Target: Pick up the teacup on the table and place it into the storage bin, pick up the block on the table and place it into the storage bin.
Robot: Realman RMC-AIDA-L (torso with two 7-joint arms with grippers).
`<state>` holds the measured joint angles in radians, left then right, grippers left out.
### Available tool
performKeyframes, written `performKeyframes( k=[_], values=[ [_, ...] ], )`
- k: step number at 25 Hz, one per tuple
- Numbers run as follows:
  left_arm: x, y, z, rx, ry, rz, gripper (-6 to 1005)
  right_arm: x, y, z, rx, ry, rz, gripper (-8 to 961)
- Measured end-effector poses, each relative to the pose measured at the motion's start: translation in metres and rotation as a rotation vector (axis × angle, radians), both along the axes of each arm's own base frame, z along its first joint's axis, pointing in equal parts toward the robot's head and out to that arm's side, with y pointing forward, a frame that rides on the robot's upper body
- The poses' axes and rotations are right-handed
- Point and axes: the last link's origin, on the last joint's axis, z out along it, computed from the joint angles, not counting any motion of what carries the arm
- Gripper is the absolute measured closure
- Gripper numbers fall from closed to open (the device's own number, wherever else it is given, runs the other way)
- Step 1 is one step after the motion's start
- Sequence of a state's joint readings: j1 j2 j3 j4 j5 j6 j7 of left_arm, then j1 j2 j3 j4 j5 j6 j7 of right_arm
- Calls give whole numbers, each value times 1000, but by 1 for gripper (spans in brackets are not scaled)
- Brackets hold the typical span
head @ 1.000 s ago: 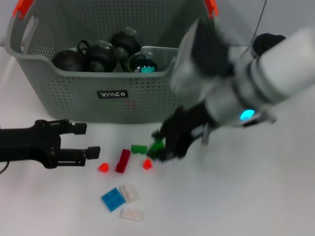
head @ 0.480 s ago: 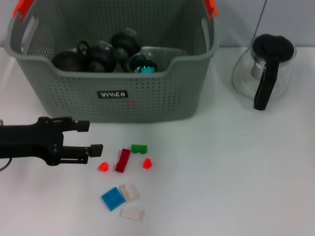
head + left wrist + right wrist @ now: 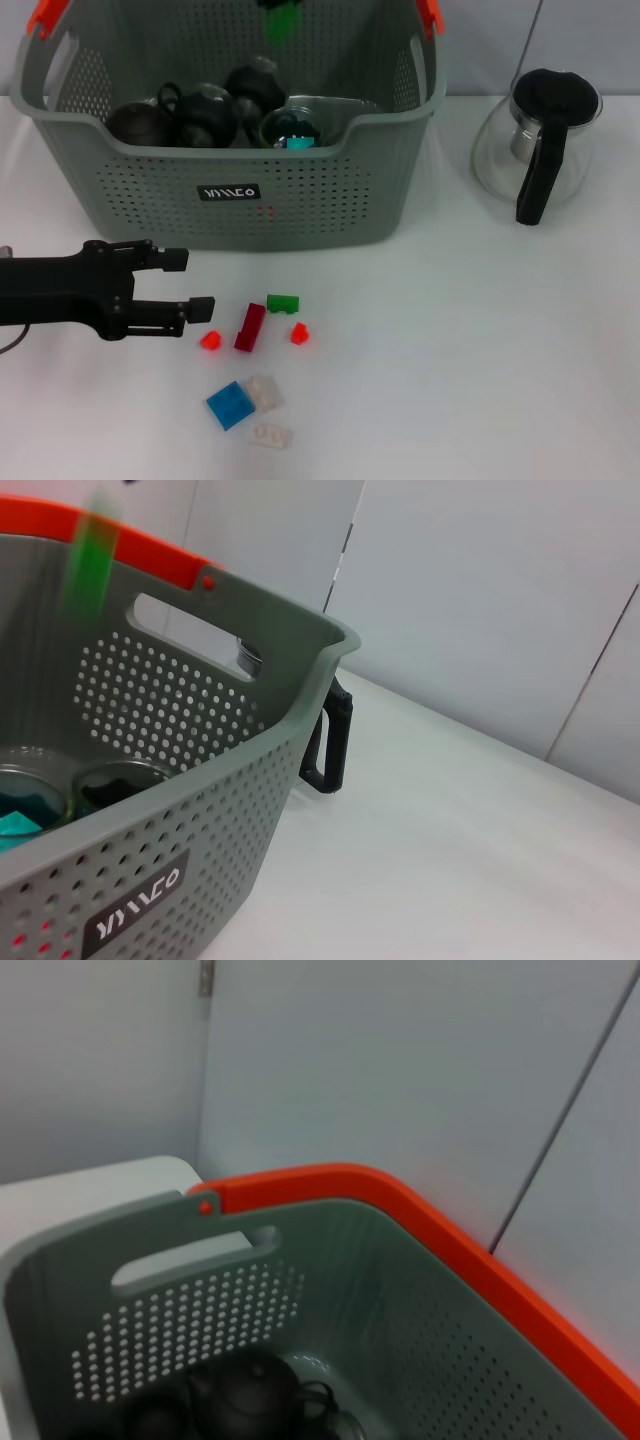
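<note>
Head view shows the black left gripper [image 3: 190, 285] low at nine o'clock of the table. Its fingers are spread wide and empty, just short of a small bright-red block [image 3: 210, 340]. Toward its three o'clock lie a dark-red brick [image 3: 250, 327] and a green brick [image 3: 283, 302]. The grey-green perforated storage bin [image 3: 300, 190] stands at twelve o'clock with dark teapots [image 3: 205, 112] inside. A blurred green block [image 3: 283, 20] hangs in the air over it. The right gripper is out of sight. For the next pick, centre on one brick, close across its narrow sides and clear the rim before release.
</note>
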<state>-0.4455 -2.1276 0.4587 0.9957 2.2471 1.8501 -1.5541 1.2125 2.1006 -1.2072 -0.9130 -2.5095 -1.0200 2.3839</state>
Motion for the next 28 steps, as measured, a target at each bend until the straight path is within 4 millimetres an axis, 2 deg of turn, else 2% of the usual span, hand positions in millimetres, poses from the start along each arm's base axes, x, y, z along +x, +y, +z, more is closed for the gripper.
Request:
performKeyframes(
  k=[6,7,11,14,17,21,28],
  values=[
    [-1,-1,0,0,1,1,155,1,-6,5,5,5,32,299],
    [-1,-1,0,1,1,1,155,1,-9,8,-4,16,38,254],
    [-1,-1,0,0,-1,0,155,8,-38,21,-125,80,104,74],
    [-1,-1,-1,0,-3,-5,155,23,-68,31,-263,101,162,39],
    [-1,-1,-1,0,-2,-6,155,48,-93,35,-380,53,175,4],
    [0,0,-1,0,-2,-8,155,81,-122,23,-542,-52,124,8],
    [0,0,-1,0,-1,-7,155,112,-130,-22,-614,-144,26,9]
  ],
)
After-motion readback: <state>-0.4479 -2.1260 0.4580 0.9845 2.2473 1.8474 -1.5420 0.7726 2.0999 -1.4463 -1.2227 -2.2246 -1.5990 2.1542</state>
